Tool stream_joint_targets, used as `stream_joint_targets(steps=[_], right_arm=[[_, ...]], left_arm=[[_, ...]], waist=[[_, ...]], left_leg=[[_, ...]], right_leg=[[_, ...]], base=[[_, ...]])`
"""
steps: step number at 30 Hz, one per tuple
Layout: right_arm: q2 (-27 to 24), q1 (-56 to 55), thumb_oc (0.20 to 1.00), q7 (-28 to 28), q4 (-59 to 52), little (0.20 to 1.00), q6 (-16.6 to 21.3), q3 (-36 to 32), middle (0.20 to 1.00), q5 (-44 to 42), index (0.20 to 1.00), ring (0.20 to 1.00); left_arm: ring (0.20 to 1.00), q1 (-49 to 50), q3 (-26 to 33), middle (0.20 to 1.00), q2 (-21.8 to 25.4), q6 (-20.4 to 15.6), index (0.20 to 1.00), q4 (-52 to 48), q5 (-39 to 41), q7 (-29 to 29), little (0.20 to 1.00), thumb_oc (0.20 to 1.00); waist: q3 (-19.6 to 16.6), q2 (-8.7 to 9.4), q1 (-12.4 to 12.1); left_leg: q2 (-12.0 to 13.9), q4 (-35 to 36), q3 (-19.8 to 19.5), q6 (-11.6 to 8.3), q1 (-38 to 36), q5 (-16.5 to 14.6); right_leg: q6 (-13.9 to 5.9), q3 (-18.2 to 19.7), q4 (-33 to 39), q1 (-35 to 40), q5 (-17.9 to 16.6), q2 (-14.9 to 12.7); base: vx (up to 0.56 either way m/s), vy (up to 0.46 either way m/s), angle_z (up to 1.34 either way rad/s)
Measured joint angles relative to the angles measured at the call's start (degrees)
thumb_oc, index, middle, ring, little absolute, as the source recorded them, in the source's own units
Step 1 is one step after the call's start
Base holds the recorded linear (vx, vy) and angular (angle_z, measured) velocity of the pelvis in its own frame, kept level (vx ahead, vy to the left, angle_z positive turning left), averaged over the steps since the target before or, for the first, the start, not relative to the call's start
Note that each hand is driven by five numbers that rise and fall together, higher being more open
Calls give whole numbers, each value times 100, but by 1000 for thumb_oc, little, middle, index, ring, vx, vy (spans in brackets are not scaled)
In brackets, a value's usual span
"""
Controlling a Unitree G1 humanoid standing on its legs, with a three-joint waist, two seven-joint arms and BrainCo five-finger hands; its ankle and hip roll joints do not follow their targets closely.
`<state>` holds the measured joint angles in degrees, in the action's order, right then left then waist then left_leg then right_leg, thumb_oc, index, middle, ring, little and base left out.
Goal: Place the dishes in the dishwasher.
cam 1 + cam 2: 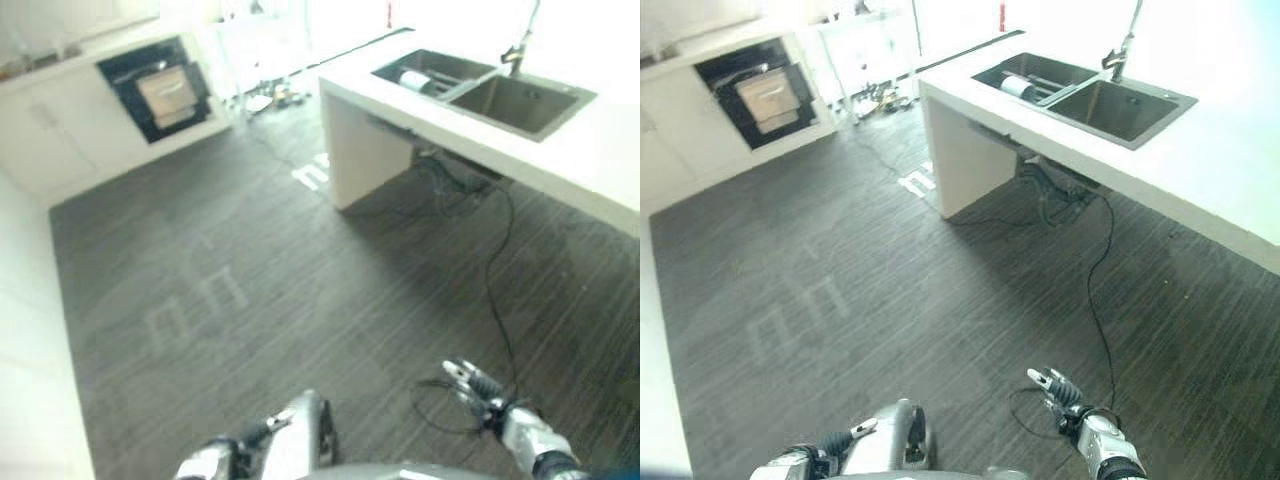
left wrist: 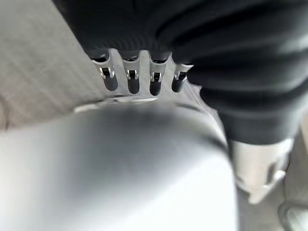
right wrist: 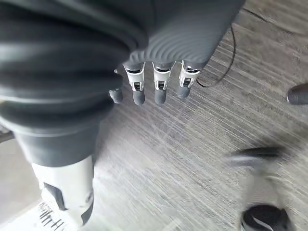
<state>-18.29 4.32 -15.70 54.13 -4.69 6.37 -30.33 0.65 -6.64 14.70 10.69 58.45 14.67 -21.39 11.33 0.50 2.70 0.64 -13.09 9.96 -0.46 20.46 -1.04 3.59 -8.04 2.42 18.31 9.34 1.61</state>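
Both hands low, fingers relaxed.

Both arms low and near, holding nothing.
The left robot hand (image 1: 215, 458) and the right robot hand (image 1: 478, 388) have relaxed fingers.

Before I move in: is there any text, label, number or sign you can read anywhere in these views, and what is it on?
No text can be read.
Pale angular markings on the dark wood-grain floor: too blurred to read.
White mark on the floor at the foot of the white kitchen counter: partly hidden, unreadable.
White cylindrical item in the steel sink's far basin: too small to show any label.
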Motion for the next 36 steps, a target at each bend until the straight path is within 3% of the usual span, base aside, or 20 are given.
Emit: stream_joint_targets(steps=[2, 7, 9, 11, 12, 13, 14, 15, 16, 17, 18, 21, 22, 23, 25, 28, 29, 30, 33, 36], right_arm=[[99, -40, 1000, 35, 419, 1000, 15, 130, 1000, -5, 1000, 1000], [198, -168, 1000, 92, 1186, 1000, 64, 118, 1000, 457, 1000, 1000], [254, -65, 1000, 187, 1413, 1000, 61, -6, 1000, 624, 1000, 1000], [533, -67, 1000, 319, 2055, 1000, 157, -468, 1000, 789, 1000, 1000], [536, -408, 1000, 481, 1741, 1000, 160, -724, 1000, 781, 1000, 1000], [774, -1054, 1000, 681, 1816, 1000, 395, -1233, 1000, 735, 1000, 1000], [655, -1234, 1000, 667, 1780, 1000, 377, -810, 1000, 735, 1000, 1000], [342, -983, 1000, 687, 1624, 1000, 266, -420, 1000, 832, 1000, 1000], [361, -921, 1000, 706, 1434, 1000, 282, -289, 1000, 830, 1000, 1000], [544, -822, 1000, 682, 1532, 1000, 259, -323, 1000, 829, 1000, 1000], [658, -597, 1000, 678, 1748, 1000, 230, -494, 1000, 832, 1000, 1000], [391, -461, 1000, 622, 1450, 1000, 574, -519, 1000, 779, 1000, 1000], [380, -580, 1000, 601, 1360, 1000, 555, -465, 1000, 779, 1000, 1000], [248, -563, 1000, 618, 1502, 1000, 432, -516, 1000, 783, 1000, 1000], [387, -376, 1000, 602, 1549, 1000, 419, -488, 1000, 791, 1000, 1000], [223, -173, 1000, 576, 1449, 1000, 556, -472, 1000, 842, 1000, 1000], [323, -148, 1000, 606, 1529, 1000, 524, -411, 1000, 876, 1000, 1000], [233, -203, 1000, 667, 1598, 1000, 517, -410, 1000, 897, 1000, 1000], [180, 25, 1000, 674, 1668, 1000, 523, -225, 1000, 901, 1000, 1000], [78, -105, 1000, 671, 1714, 1000, 509, -179, 1000, 885, 1000, 1000]], left_arm=[[1000, -70, 2, 1000, -39, -12, 1000, 112, -11, -6, 1000, 1000], [1000, -138, 15, 1000, 10, -152, 1000, 377, 65, 27, 1000, 1000], [1000, -201, 67, 1000, -16, -173, 1000, 554, 268, 61, 1000, 1000], [1000, -740, 185, 1000, -187, -140, 1000, 1150, 270, 252, 1000, 1000], [1000, -1018, 132, 1000, -123, 13, 1000, 1614, 268, 333, 1000, 1000], [1000, -890, -171, 1000, 48, 69, 1000, 1833, 271, 516, 1000, 1000], [1000, -784, -391, 1000, -17, 188, 1000, 1755, 325, 619, 1000, 1000], [1000, -850, -297, 1000, -143, 448, 1000, 1434, 446, 654, 1000, 1000], [1000, -1038, -201, 1000, -72, 519, 1000, 1398, 453, 633, 1000, 1000], [1000, -1502, -128, 1000, 123, 543, 1000, 1261, 629, 528, 1000, 1000], [1000, -1558, -46, 1000, 312, 542, 1000, 951, 809, 575, 1000, 1000], [1000, -124, 200, 1000, -35, 995, 1000, 1413, 885, 647, 1000, 1000], [1000, 189, 520, 1000, 20, 1013, 1000, 1604, 900, 611, 1000, 1000], [1000, 50, 321, 1000, 0, 949, 1000, 1565, 893, 701, 1000, 1000], [1000, 78, 411, 1000, -17, 876, 1000, 1399, 915, 791, 1000, 1000], [1000, 25, 551, 1000, -339, 571, 1000, 1373, 1174, 871, 1000, 1000], [1000, -47, 596, 1000, -136, 429, 1000, 1317, 1231, 821, 1000, 1000], [1000, -79, 568, 1000, -201, 416, 1000, 1266, 1229, 837, 1000, 1000], [1000, 99, 552, 1000, -242, 338, 1000, 1291, 1225, 740, 1000, 1000], [1000, -108, 514, 1000, -284, 370, 1000, 1361, 1112, 764, 1000, 1000]], waist=[[20, 24, -33], [162, 93, -180], [176, 146, -210], [180, 248, -174], [258, 114, -145], [33, 32, 13], [-146, -261, 197], [-126, -721, 467], [6, -354, 489], [82, 201, 469], [191, 617, 312], [80, 152, 132], [-38, 459, 192], [77, -47, 152], [95, -164, -55], [106, -417, 13], [116, 69, -4], [47, -79, -4], [68, -103, -260], [113, -244, -234]], left_leg=[[-177, 1309, -381, -18, -115, 107], [-80, 887, 323, 839, -840, 495], [-271, 655, 337, 783, -1065, 710], [-833, 265, 300, 1066, -1672, -323], [-989, 390, 118, 1608, -2213, -577], [-1220, 188, 220, 1447, -2620, -1239], [-1198, 406, 119, 1440, -2841, -1290], [-1039, 767, 6, 406, -2929, -1250], [-1108, 292, -66, -803, -2786, -1209], [-903, -1253, -142, 870, -2070, -1838], [-674, -870, -256, 853, -2279, -2121], [-426, -409, 233, -268, -3765, -1918], [-787, -1192, 309, -748, -3652, -1777], [-399, -1488, 152, -436, -3284, -2327], [-26, -1400, 130, -589, -2657, -2295], [396, -1911, -534, -756, -1293, -432], [56, -3561, -484, -1015, -496, 19], [123, -3582, -688, -706, -223, -216], [10, 86, -1365, -457, -681, -163], [-11, 732, -1066, -51, -988, 388]], right_leg=[[-370, 41, 39, 414, 218, -39], [-821, 208, -907, 720, 633, -415], [-839, 151, -603, 539, 579, -519], [-831, -174, -2506, 89, 510, -1060], [-1472, 278, -4047, -479, 712, -791], [-1272, -66, -9343, -2517, -556, -1175], [-1153, -433, -9770, -3594, -760, -1178], [-743, -462, -7557, -4967, -67, -401], [-571, -242, -6304, -5302, 2, -446], [-496, -617, -4092, -5323, -228, -1071], [-392, -827, -2971, -5464, -578, -1414], [859, -1757, -2441, -4090, -703, 61], [1262, -1565, -1461, -3007, -612, 265], [1243, -1286, -890, -2611, -1125, 396], [921, -807, -529, -1976, -1142, 147], [9, -822, -2340, -2203, 19, -175], [811, -506, -1476, -1945, -135, -12], [646, -542, -1346, -1761, -149, 51], [312, 156, -792, -1221, -323, 72], [-158, 328, -243, -444, -198, 13]], base=[[543, 227, -54], [344, 252, -52], [515, 361, -40], [687, 695, 38], [712, 757, 37], [519, 318, 27], [441, 65, -9], [370, -162, 12], [271, -209, 102], [233, -198, 183], [267, -268, 105], [252, -303, -44], [249, -267, -3], [251, -261, 10], [204, -254, -55], [167, -137, -56], [250, 128, -15], [249, 167, -37], [199, 166, -98], [104, 184, -58]])
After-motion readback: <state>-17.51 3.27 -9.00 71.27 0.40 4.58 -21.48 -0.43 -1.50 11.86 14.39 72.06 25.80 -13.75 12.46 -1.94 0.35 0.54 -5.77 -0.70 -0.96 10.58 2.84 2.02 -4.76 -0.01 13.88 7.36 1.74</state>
